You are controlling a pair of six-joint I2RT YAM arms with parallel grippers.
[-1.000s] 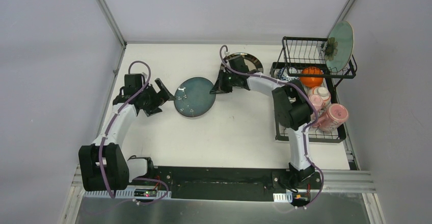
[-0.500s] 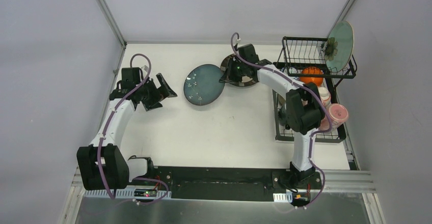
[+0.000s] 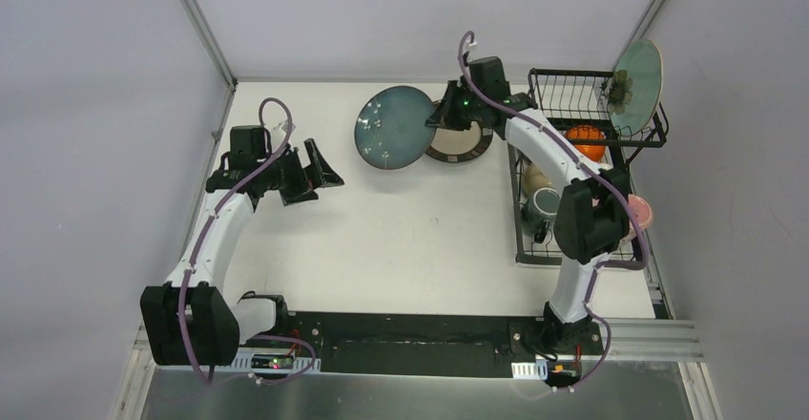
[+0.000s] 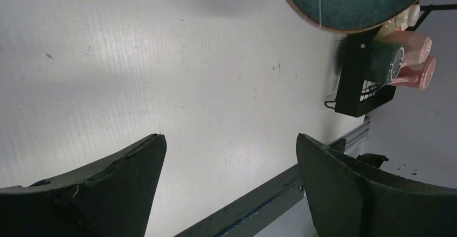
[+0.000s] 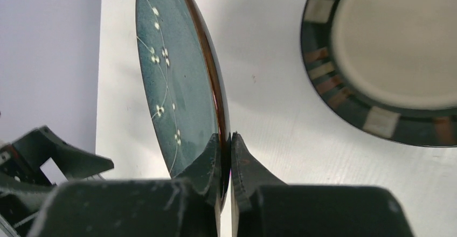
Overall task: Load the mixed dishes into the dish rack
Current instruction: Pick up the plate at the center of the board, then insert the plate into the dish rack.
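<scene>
1. Over the white worktop [image 3: 429, 239], the dark teal speckled round ceramic plate [image 3: 393, 127] has risen from left of centre frame. It now hangs tilted at upper centre.
2. The right tool [image 5: 226, 140] is pinched tight on its rim, above the dark-rimmed beige round plate [image 3: 463, 143].
3. The left tool [image 3: 322, 165] has drawn back left, spread wide and empty.
4. Judgement: the carry to the black wire dish rack [image 3: 591, 78] at right is under way; slotting remains.

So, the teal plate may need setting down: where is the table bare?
Bare: the wide middle stretch between the left arm and the dish rack, nearer than the beige plate. Crowded: the upper centre, where teal plate, beige plate and right arm bunch beside the rack.
</scene>
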